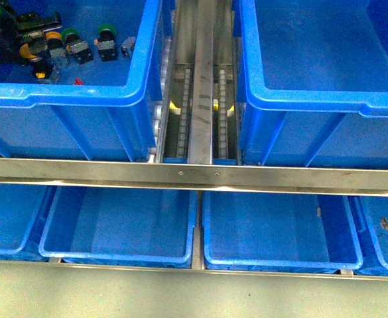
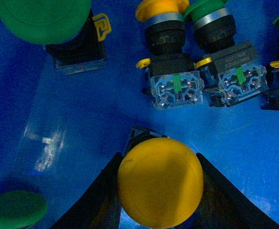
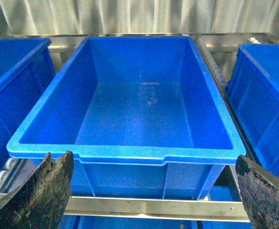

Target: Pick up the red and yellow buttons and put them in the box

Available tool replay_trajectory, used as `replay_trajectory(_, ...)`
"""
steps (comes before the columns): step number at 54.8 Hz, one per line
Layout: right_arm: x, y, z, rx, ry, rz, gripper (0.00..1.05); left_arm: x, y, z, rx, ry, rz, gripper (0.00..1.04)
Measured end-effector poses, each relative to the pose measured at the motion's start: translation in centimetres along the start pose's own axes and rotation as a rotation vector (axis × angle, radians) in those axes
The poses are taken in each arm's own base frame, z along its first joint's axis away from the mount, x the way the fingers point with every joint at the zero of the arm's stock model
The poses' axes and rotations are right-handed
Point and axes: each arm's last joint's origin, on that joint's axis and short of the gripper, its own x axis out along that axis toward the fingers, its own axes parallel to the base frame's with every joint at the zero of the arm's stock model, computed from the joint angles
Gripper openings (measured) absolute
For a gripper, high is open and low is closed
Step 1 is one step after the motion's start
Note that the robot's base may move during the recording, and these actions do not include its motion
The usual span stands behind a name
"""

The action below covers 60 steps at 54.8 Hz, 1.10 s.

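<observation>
Legible text: none in any view.
Green-capped switch housing (image 2: 232, 55): faint pale marks on the black block, too blurred to read.
Box (image 3: 129, 157): plain blue walls and rim, no marking that can be read.

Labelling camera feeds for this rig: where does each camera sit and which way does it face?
Front: on the body, looking down over blue bins and a steel rail; left arm shows top left.
Left wrist: inside the left bin, above the switches; left pincer brackets the yellow button.
Right wrist: facing the empty box; right pincer fingers wide apart.
Shared: front and right wrist both show the box.
</observation>
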Motion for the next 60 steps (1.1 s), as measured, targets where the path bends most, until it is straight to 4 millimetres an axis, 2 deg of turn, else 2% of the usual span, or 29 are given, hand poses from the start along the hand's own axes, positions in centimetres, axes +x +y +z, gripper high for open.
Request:
replay_trajectory(10, 0.0, 0.0, 0.0, 0.000, 0.000, 0.000, 0.98, 0.0, 0.3, 0.2, -0.054, -0.007, -0.032, 0.34)
replay_trajectory(14, 0.0, 0.0, 0.0, 0.000, 0.000, 0.000, 0.98, -0.8, 0.3, 0.5, -0.117, -0.016, -0.087, 0.34)
replay_trajectory(22, 0.0, 0.0, 0.0, 0.000, 0.000, 0.000, 0.98, -4.4, -0.1, 1.4, -0.210, -0.053, -0.208, 0.34)
replay_trajectory(28, 0.0, 0.0, 0.0, 0.000, 0.000, 0.000, 0.98, -8.3, -0.9, 2.0, -0.286, -0.035, -0.329, 0.34)
replay_trajectory(32, 0.0, 0.0, 0.0, 0.000, 0.000, 0.000, 0.98, -10.2, -1.5, 1.9, -0.319, -0.028, -0.392, 0.34)
replay_trajectory(36, 0.0, 0.0, 0.0, 0.000, 0.000, 0.000, 0.98, -12.2, -2.4, 1.2, -0.370, 0.010, -0.462, 0.34)
replay_trajectory(46, 0.0, 0.0, 0.0, 0.000, 0.000, 0.000, 0.98, -14.8, -4.7, 0.1, -0.426, 0.068, -0.574, 0.34)
replay_trajectory(56, 0.0, 0.0, 0.0, 0.000, 0.000, 0.000, 0.98, -17.3, -8.7, -0.3, -0.423, 0.104, -0.684, 0.34)
replay_trajectory(60, 0.0, 0.0, 0.0, 0.000, 0.000, 0.000, 0.98, -18.0, -11.0, -0.7, -0.410, 0.129, -0.734, 0.34)
